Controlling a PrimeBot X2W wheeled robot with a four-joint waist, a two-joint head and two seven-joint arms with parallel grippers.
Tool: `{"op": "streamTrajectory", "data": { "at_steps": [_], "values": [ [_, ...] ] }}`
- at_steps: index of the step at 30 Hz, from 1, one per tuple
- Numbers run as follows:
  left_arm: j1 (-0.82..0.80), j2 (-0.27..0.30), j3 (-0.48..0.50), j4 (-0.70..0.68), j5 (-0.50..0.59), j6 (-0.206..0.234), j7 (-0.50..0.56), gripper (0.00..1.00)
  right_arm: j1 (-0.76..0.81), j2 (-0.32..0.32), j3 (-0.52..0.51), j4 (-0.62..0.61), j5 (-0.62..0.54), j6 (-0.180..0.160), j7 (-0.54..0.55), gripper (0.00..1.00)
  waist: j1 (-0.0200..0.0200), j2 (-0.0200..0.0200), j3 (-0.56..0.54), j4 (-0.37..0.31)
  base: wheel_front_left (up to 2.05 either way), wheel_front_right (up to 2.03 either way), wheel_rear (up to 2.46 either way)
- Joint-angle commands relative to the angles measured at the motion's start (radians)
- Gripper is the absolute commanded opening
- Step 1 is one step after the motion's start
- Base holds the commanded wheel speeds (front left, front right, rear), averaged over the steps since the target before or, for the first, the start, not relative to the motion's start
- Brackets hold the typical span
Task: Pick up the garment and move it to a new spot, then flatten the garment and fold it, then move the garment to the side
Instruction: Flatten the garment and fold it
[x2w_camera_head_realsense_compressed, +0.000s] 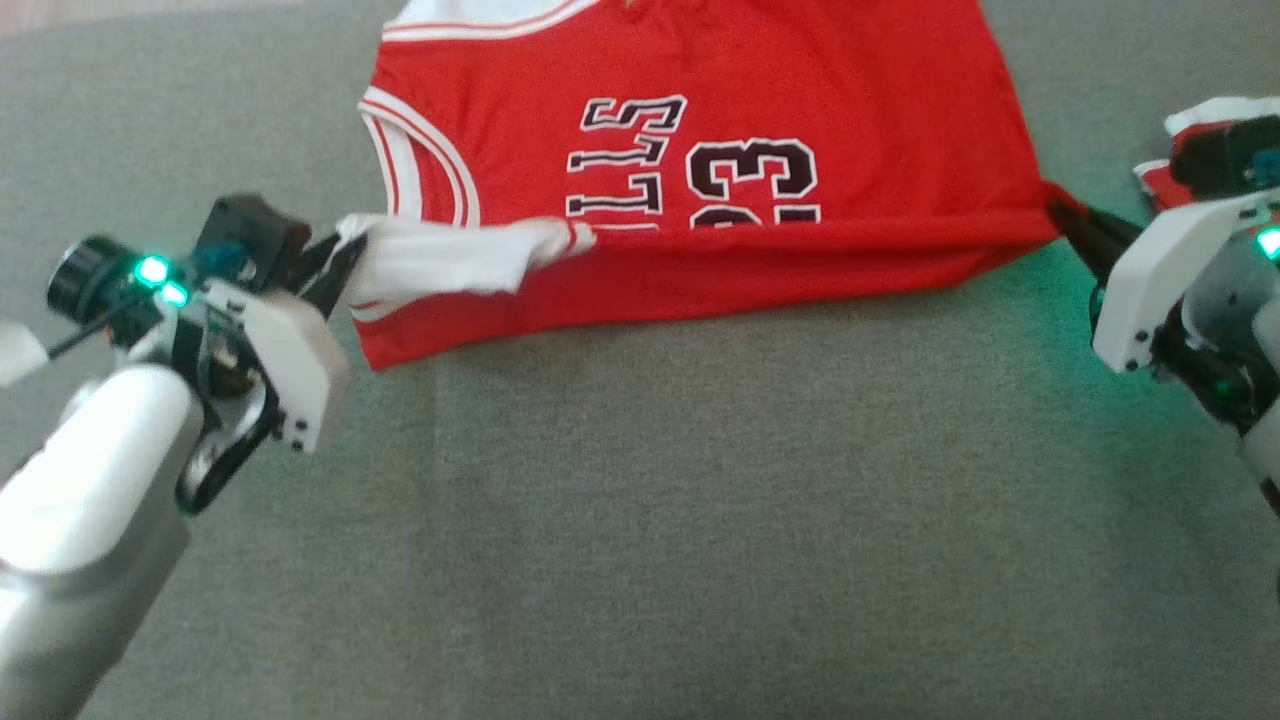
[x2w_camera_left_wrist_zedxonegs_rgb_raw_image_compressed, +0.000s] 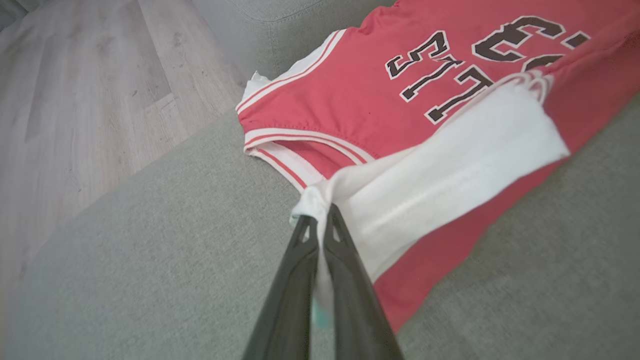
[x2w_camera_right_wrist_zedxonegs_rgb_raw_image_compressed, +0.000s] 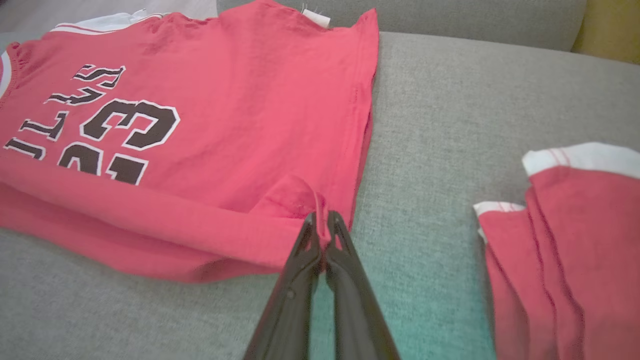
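The garment (x2w_camera_head_realsense_compressed: 700, 150) is a red sleeveless jersey with white trim and dark lettering, lying on a grey couch seat (x2w_camera_head_realsense_compressed: 640, 520) with its near edge folded up over the print. My left gripper (x2w_camera_head_realsense_compressed: 340, 255) is shut on the white-trimmed corner at the garment's left end, and the pinched white cloth shows between its fingers in the left wrist view (x2w_camera_left_wrist_zedxonegs_rgb_raw_image_compressed: 320, 220). My right gripper (x2w_camera_head_realsense_compressed: 1065, 215) is shut on the red corner at the garment's right end, seen close up in the right wrist view (x2w_camera_right_wrist_zedxonegs_rgb_raw_image_compressed: 322, 220).
A second folded red and white garment (x2w_camera_right_wrist_zedxonegs_rgb_raw_image_compressed: 560, 240) lies on the seat to the right, close to my right arm (x2w_camera_head_realsense_compressed: 1190, 290). Wooden floor (x2w_camera_left_wrist_zedxonegs_rgb_raw_image_compressed: 75, 100) lies beyond the couch's left edge. The couch backrest (x2w_camera_right_wrist_zedxonegs_rgb_raw_image_compressed: 475, 20) rises behind the jersey.
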Motion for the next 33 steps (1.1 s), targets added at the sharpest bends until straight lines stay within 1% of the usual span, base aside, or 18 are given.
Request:
{"op": "streamTrajectory", "data": {
  "at_steps": [1, 2, 3, 4, 7, 10, 13, 17, 20, 22, 23, 25, 28, 31, 33],
  "values": [
    [-0.069, 0.034, 0.044, -0.014, 0.01, -0.003, -0.007, 0.0, -0.023, -0.012, 0.001, -0.014, -0.011, -0.001, -0.016, 0.0, -0.0002, 0.0, 0.018, -0.002, 0.0, 0.0, 0.0],
    [-0.085, 0.026, 0.044, 0.001, 0.013, -0.005, -0.016, 0.0, -0.038, -0.009, -0.001, 0.003, -0.024, -0.001, -0.028, 0.0, -0.0002, 0.0, 0.028, -0.005, 0.0, 0.0, 0.0],
    [-0.103, 0.014, 0.05, 0.016, 0.016, 0.0, -0.033, 0.29, -0.056, -0.008, 0.002, 0.021, -0.053, -0.001, -0.048, 0.16, -0.0002, 0.0, 0.037, -0.005, 0.0, 0.0, 0.0],
    [-0.123, -0.001, 0.059, 0.034, 0.02, 0.012, -0.054, 1.0, -0.074, -0.004, -0.001, 0.042, -0.08, -0.001, -0.074, 1.0, -0.0002, 0.0, 0.046, -0.006, 0.0, 0.0, 0.0],
    [-0.186, -0.046, 0.076, 0.092, 0.047, 0.047, -0.13, 1.0, -0.124, 0.037, -0.042, 0.098, -0.109, -0.001, -0.159, 1.0, -0.0002, 0.0, 0.067, -0.007, 0.0, 0.0, 0.0],
    [-0.242, -0.099, 0.118, 0.15, 0.072, 0.116, -0.272, 1.0, -0.163, 0.077, -0.089, 0.146, -0.136, -0.001, -0.272, 1.0, -0.0002, 0.0, 0.074, -0.008, 0.0, 0.0, 0.0],
    [-0.265, -0.145, 0.149, 0.207, 0.08, 0.163, -0.406, 1.0, -0.176, 0.119, -0.128, 0.183, -0.146, -0.001, -0.377, 1.0, -0.0002, 0.0, 0.063, -0.009, 0.0, 0.0, 0.0],
    [-0.258, -0.201, 0.179, 0.255, 0.066, 0.194, -0.548, 1.0, -0.163, 0.162, -0.182, 0.209, -0.135, -0.001, -0.495, 1.0, -0.0002, 0.0, 0.033, -0.003, 0.0, 0.0, 0.0],
    [-0.233, -0.234, 0.202, 0.26, 0.055, 0.213, -0.605, 1.0, -0.135, 0.183, -0.222, 0.193, -0.133, -0.001, -0.541, 1.0, -0.0002, 0.0, 0.005, 0.002, 0.0, 0.0, 0.0],
    [-0.204, -0.249, 0.209, 0.243, 0.062, 0.222, -0.621, 1.0, -0.104, 0.196, -0.247, 0.165, -0.157, -0.001, -0.553, 1.0, -0.0002, 0.0, -0.015, 0.005, 0.0, 0.0, 0.0],
    [-0.164, -0.263, 0.227, 0.215, 0.066, 0.235, -0.627, 1.0, -0.063, 0.214, -0.293, 0.112, -0.189, -0.001, -0.556, 1.0, -0.0002, 0.0, -0.034, 0.006, 0.0, 0.0, 0.0],
    [-0.117, -0.275, 0.258, 0.15, 0.084, 0.253, -0.628, 1.0, -0.002, 0.239, -0.367, 0.033, -0.238, -0.001, -0.557, 1.0, -0.0002, 0.0, -0.05, 0.006, 0.0, 0.0, 0.0],
    [-0.019, -0.294, 0.301, 0.052, 0.129, 0.274, -0.629, 1.0, 0.12, 0.303, -0.477, -0.079, -0.316, -0.001, -0.557, 1.0, -0.0002, 0.0, -0.074, 0.007, 0.0, 0.0, 0.0],
    [0.088, -0.324, 0.346, -0.025, 0.167, 0.293, -0.629, 1.0, 0.244, 0.371, -0.548, -0.175, -0.407, -0.001, -0.557, 1.0, -0.0002, 0.0, -0.095, 0.006, 0.0, 0.0, 0.0],
    [0.157, -0.344, 0.372, -0.059, 0.193, 0.296, -0.629, 1.0, 0.32, 0.42, -0.595, -0.226, -0.452, -0.001, -0.557, 1.0, -0.0002, 0.0, -0.109, 0.008, 0.0, 0.0, 0.0]
  ]
}}
